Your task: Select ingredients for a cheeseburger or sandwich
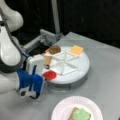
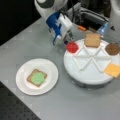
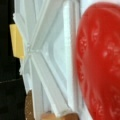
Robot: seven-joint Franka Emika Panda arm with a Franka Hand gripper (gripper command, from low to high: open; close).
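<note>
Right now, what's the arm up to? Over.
Gripper at the tomato on the tray. Toast with lettuce already on the plate. Nothing in the way.

A grey table (image 2: 75, 105) stands against a black backdrop (image 1: 95, 15), evenly lit.

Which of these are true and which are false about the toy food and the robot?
1. The lettuce lies on a toast on the plate. True.
2. The tomato is on the plate. False: it is in the divided tray, at the edge nearest the gripper.
3. The cheese sits in the tray. True.
4. The patty lies on top of the lettuce. False: it is on the tray's outer rim.
5. A second toast is in the tray. True.
</note>
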